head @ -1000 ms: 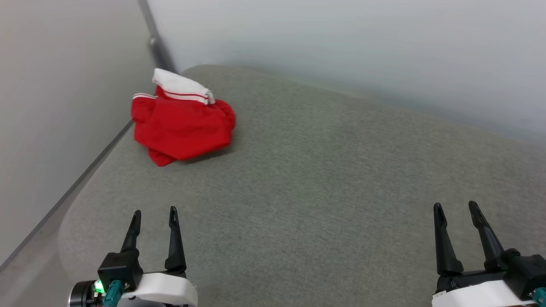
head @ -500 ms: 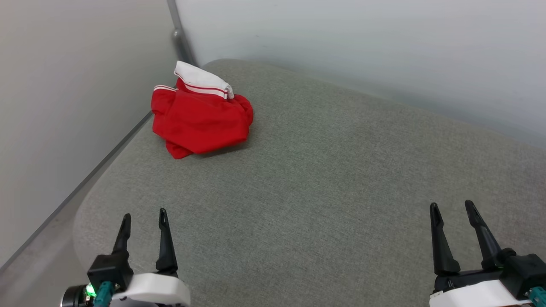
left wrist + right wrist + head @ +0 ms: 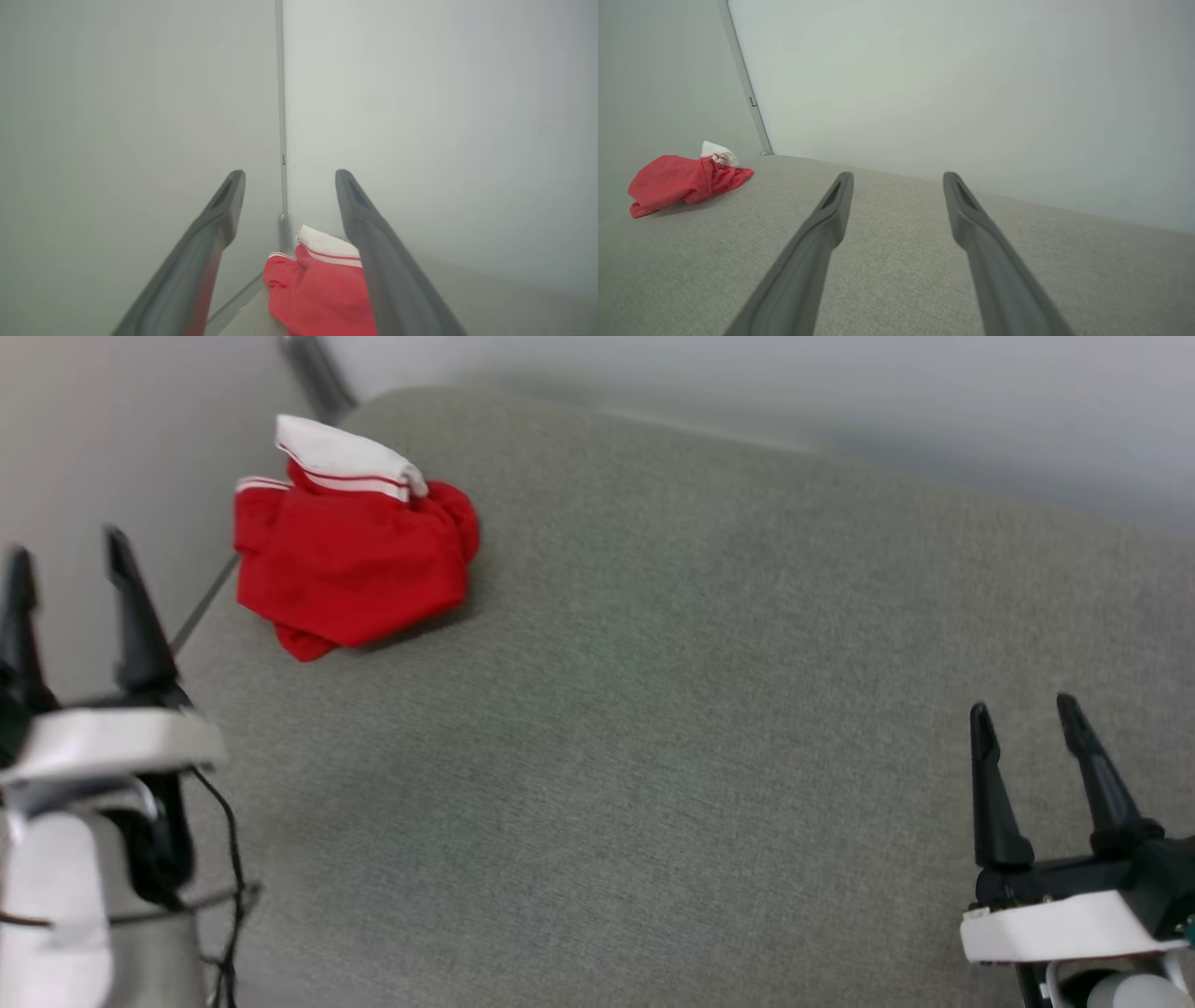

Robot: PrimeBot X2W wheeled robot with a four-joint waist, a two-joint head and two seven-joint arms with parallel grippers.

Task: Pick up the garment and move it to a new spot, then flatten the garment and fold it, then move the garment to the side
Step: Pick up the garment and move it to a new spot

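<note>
While the garment point(image 3: 350, 574) sits crumpled in the far left corner of the pad point(image 3: 700, 709) by the wall point(image 3: 93, 429), the left gripper point(image 3: 65, 546) and right gripper point(image 3: 1021, 705) hang empty, jaws apart, and that thin shirt looks light, limp and slippery, so pinch a raised red fold.

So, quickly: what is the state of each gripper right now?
Left gripper: open, empty, apart from the crumpled red shiny jersey shirt with white sleeve.
Right gripper: open, empty.
</note>
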